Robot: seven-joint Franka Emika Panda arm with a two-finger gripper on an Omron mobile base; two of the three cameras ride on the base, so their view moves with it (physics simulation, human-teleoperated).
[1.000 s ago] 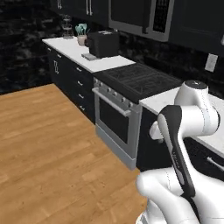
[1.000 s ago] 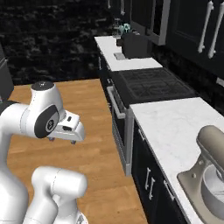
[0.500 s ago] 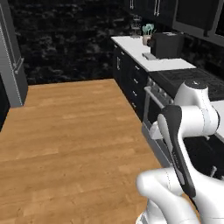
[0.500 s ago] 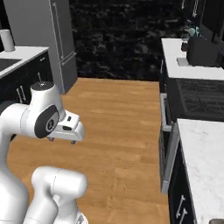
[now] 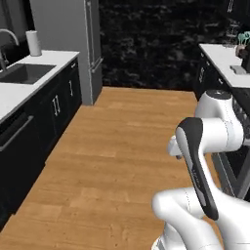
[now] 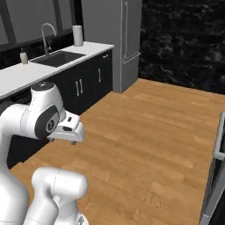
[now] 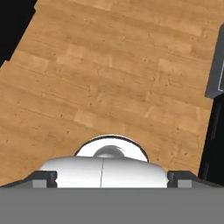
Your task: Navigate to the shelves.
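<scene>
Wooden floor point(image 5: 122, 146) stretching ahead – white worktop point(image 6: 26, 72) with sink point(image 6: 59, 57) running alongside fridge point(image 6: 121, 39); fingers' opening – cannot tell.

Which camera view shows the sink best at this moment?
The right base view: the sink shows its whole dark basin with the faucet behind it. The left base view catches the sink at a flatter angle, its faucet cut off by the frame edge.

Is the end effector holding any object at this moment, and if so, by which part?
No, it is holding nothing. In the right base view the end effector is folded near the arm over the wooden floor, and nothing is between its fingers.
</scene>
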